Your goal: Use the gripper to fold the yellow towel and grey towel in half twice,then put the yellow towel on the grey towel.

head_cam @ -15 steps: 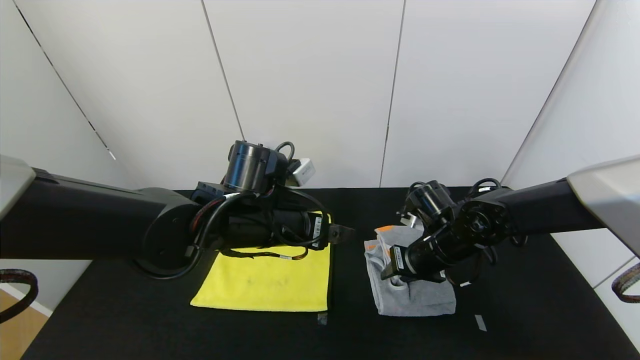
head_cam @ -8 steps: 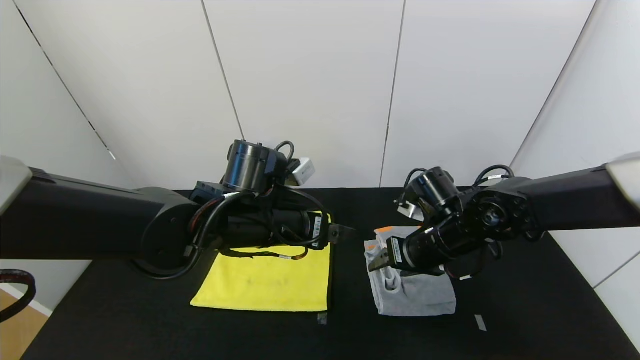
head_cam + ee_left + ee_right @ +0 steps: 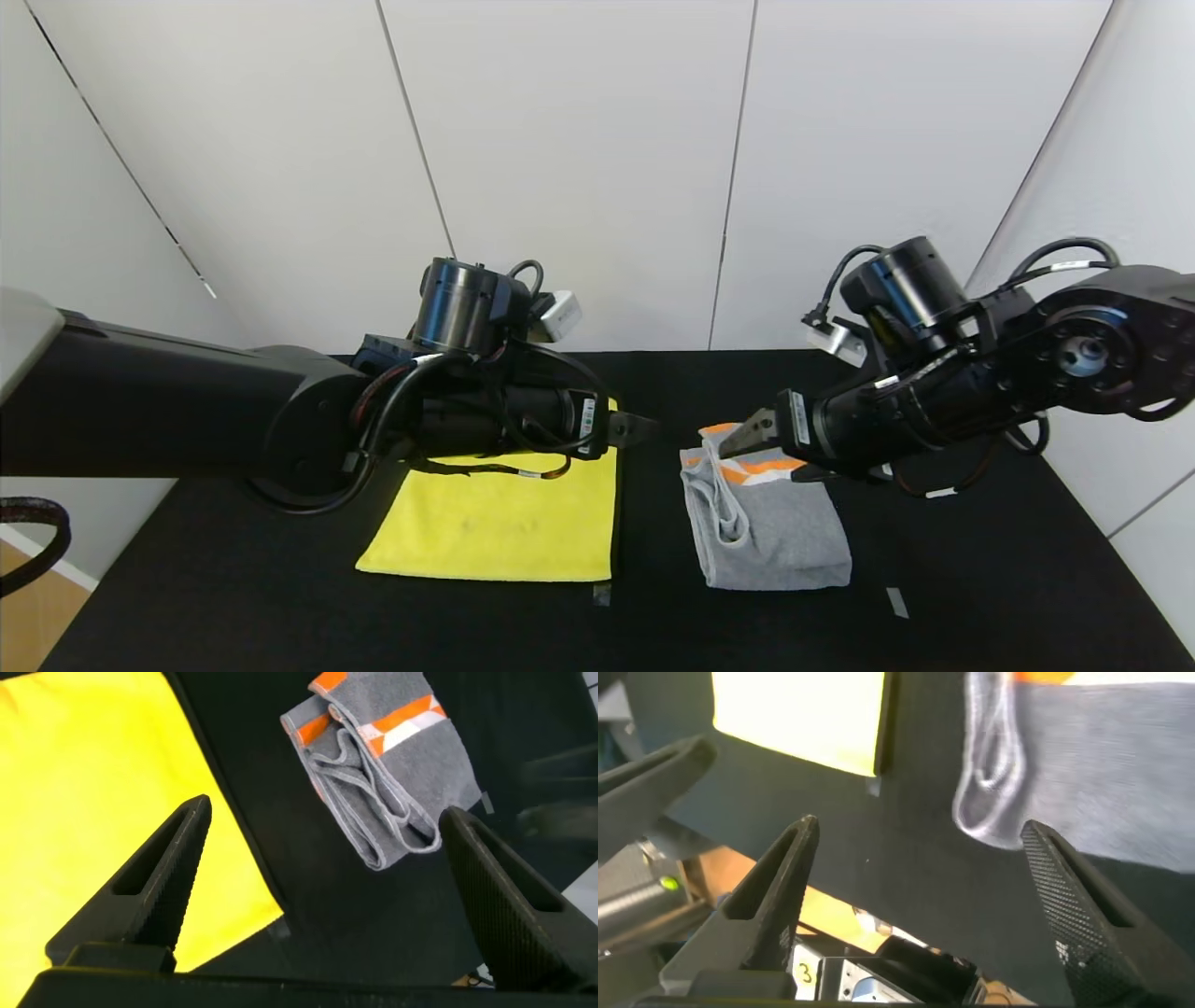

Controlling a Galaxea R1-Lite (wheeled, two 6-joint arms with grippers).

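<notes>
The yellow towel (image 3: 495,523) lies flat and folded left of centre on the black table, its black trim along the right edge. The grey towel (image 3: 780,537) lies folded to its right, with orange marks at the far end and looped edges on its left side. My right gripper (image 3: 752,437) hangs open above the grey towel's far end, clear of the cloth and holding nothing. My left gripper (image 3: 642,429) hovers open over the yellow towel's far right corner. From the left wrist, the gripper (image 3: 327,810) frames yellow towel (image 3: 93,765) and grey towel (image 3: 392,765). From the right wrist, the gripper (image 3: 920,825) is above the grey towel (image 3: 1102,775).
The black table (image 3: 980,560) carries two small tape marks, one near the yellow towel's front corner (image 3: 602,595) and one right of the grey towel (image 3: 896,602). White wall panels close off the back. The table's left edge drops to a wooden floor (image 3: 28,616).
My right gripper has opened, let go of the grey towel, and risen almost straight up, uncovering the orange end. The left arm has stayed in place.
</notes>
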